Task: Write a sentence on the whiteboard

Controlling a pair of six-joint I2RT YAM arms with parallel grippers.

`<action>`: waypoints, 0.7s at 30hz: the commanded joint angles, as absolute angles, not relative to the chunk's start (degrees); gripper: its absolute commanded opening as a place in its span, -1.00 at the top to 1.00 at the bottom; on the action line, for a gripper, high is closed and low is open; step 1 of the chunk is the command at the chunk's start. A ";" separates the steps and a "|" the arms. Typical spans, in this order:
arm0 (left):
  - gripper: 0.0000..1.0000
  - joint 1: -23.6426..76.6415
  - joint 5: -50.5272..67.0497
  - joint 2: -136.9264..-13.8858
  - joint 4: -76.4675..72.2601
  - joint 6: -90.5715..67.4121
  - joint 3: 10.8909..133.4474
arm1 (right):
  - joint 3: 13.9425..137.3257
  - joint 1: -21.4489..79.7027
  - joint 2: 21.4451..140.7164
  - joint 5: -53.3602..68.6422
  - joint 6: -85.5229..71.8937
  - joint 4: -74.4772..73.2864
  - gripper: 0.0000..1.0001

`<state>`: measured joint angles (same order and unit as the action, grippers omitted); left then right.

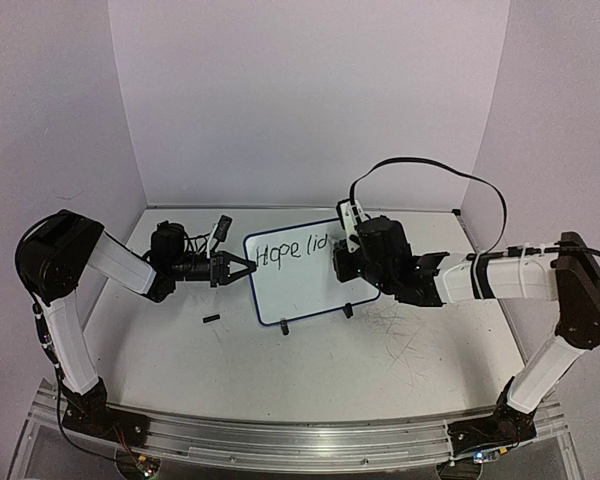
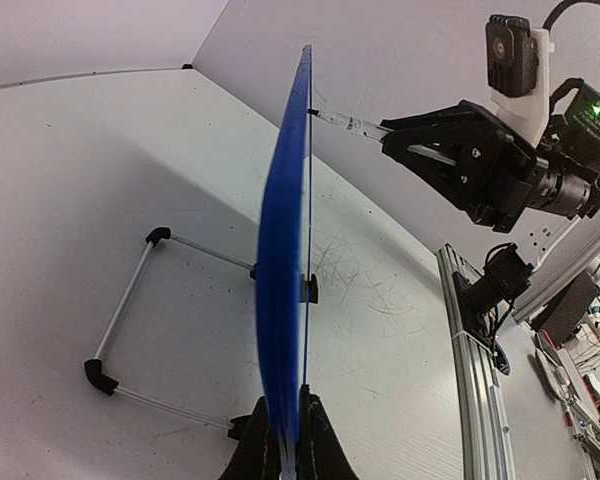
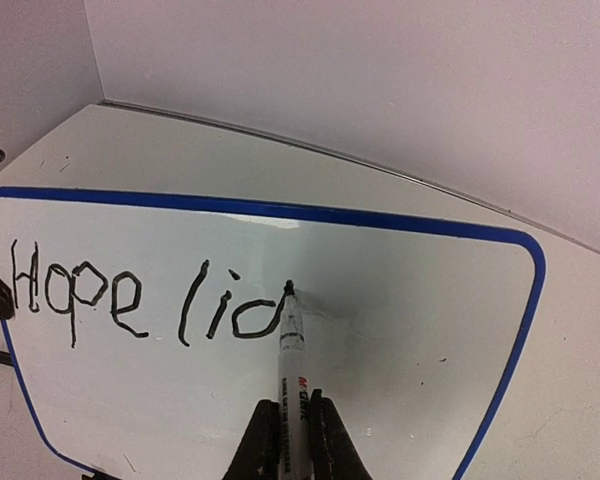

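Note:
The whiteboard (image 1: 298, 275) stands tilted on its wire stand at the table's middle, with "Hope lid" in black on it. My left gripper (image 1: 242, 267) is shut on the board's left edge; the left wrist view shows the blue rim (image 2: 280, 300) edge-on between the jaws (image 2: 285, 440). My right gripper (image 3: 292, 440) is shut on a white marker (image 3: 293, 355). The marker's black tip (image 3: 289, 288) touches the board (image 3: 400, 320) at the top of the last letter. In the top view the right gripper (image 1: 348, 250) covers the board's right part.
A small black marker cap (image 1: 211, 320) lies on the table in front of the left gripper. The board's wire stand (image 2: 130, 300) reaches out behind it. White walls enclose the back and sides. A metal rail (image 1: 280, 440) runs along the near edge.

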<state>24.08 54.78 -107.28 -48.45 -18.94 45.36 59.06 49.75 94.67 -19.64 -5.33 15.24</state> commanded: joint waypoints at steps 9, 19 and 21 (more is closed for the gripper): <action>1.00 25.14 52.78 -107.50 -43.42 -14.06 45.79 | 54.90 51.91 91.83 -19.70 -9.48 11.47 1.00; 1.00 25.28 52.78 -107.46 -43.37 -14.00 45.74 | 56.08 52.75 94.11 -18.06 -9.89 11.99 1.00; 1.00 25.28 52.60 -107.41 -43.39 -13.94 45.64 | 57.36 52.81 95.43 -17.47 -9.45 12.64 1.00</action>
